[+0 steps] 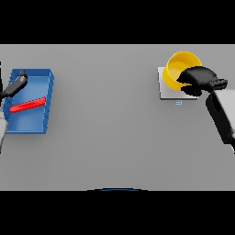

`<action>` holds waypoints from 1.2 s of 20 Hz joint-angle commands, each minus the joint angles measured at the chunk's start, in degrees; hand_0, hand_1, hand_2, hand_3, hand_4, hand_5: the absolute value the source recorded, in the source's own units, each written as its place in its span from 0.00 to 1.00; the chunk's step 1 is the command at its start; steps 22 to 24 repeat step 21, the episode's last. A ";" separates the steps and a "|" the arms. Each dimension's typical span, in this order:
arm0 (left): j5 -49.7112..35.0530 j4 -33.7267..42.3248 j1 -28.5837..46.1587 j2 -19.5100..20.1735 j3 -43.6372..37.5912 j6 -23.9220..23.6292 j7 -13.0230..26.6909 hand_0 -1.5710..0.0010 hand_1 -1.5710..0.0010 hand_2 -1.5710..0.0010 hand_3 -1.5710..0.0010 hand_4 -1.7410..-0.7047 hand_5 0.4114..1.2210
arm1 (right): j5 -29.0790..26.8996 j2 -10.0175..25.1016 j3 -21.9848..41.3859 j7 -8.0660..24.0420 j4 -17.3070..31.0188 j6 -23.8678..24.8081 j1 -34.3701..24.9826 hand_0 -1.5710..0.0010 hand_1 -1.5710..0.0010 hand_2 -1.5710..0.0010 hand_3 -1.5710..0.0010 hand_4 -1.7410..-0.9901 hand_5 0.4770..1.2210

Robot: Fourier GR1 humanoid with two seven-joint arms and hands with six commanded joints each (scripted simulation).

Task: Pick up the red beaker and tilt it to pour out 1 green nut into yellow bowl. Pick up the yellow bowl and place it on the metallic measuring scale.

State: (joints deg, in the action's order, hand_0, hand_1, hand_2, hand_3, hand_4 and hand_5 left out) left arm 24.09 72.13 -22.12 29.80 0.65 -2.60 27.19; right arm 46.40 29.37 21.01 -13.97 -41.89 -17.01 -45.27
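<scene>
right robot hand (198,80) hiding yellow bowl (178,69) side, scale (168,91) mostly covered

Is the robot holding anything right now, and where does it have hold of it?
Yes: the right hand has its fingers curled over the near right rim of the yellow bowl, over the scale. The left hand holds nothing.

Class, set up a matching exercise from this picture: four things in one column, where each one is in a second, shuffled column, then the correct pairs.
Things:
1. yellow bowl
2. red beaker
3. left hand
4. blue tray

Places:
A. lying inside the blue tray
B. far left of the grey table
C. over the metallic measuring scale, right hand on its rim
D. above the tray's upper left part

Pairs: 1-C, 2-A, 3-D, 4-B
</scene>
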 commanded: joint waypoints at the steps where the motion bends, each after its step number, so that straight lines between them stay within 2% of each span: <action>1: 0.32 -0.26 -0.72 -0.11 0.17 0.00 1.15 1.00 1.00 1.00 1.00 0.98 0.32 | 0.08 -0.31 -0.11 0.68 0.23 -0.14 -0.41 0.05 0.06 0.08 0.30 0.01 1.00; 2: 0.22 -0.13 -0.84 -0.18 0.13 0.05 1.43 1.00 1.00 1.00 1.00 0.98 0.32 | -0.01 -0.22 -0.25 0.35 0.29 -0.77 -0.93 0.08 0.15 0.18 0.37 0.07 1.00; 4: 0.13 -0.59 -0.84 -0.32 0.18 0.14 1.23 1.00 1.00 1.00 1.00 0.99 0.32 | 0.42 0.05 0.09 0.02 0.51 -1.12 -0.98 0.37 0.44 0.41 0.49 0.15 0.81; 5: 0.37 -0.78 -0.71 -0.78 0.46 -0.24 1.03 1.00 1.00 1.00 1.00 0.99 0.32 | 0.77 0.40 0.45 0.68 0.26 -1.89 -1.00 0.50 0.55 0.50 0.54 0.18 0.74; 7: 0.28 -1.19 -0.73 -0.52 0.11 -0.38 0.89 1.00 1.00 1.00 1.00 0.99 0.31 | 2.07 0.21 1.65 0.25 1.16 -1.86 -1.57 0.68 0.71 0.65 0.62 0.22 0.64; 9: 0.20 -0.87 -1.02 -0.45 0.16 -0.18 0.80 1.00 1.00 1.00 1.00 0.98 0.31 | 2.57 0.27 2.21 -1.25 1.57 -1.66 -2.09 0.79 0.82 0.76 0.68 0.24 0.58; 12: 0.07 -1.99 -1.25 -0.13 -0.15 -0.08 0.47 1.00 1.00 1.00 1.00 0.98 0.31 | 2.20 0.23 2.10 -2.61 1.26 -1.26 -1.71 0.89 0.91 0.88 0.75 0.26 0.51; 15: 0.47 -2.77 -1.53 -0.51 0.06 -0.73 -0.30 1.00 1.00 1.00 1.00 0.98 0.31 | 1.98 0.32 1.69 -2.97 1.57 -0.59 -1.59 0.95 0.95 0.94 0.81 0.28 0.45; 20: 1.00 -3.50 -2.27 -0.85 0.41 -1.20 -0.37 1.00 1.00 1.00 1.00 0.98 0.31 | 1.48 -0.18 1.30 0.01 1.58 -2.47 -1.70 0.98 0.98 0.98 0.89 0.33 0.37; 24: 0.63 -2.91 -1.99 -0.26 0.03 -0.75 -0.44 1.00 1.00 1.00 1.00 0.98 0.31 | 1.58 -0.53 1.34 0.32 2.03 -2.23 -1.51 0.99 0.99 0.98 0.91 0.35 0.35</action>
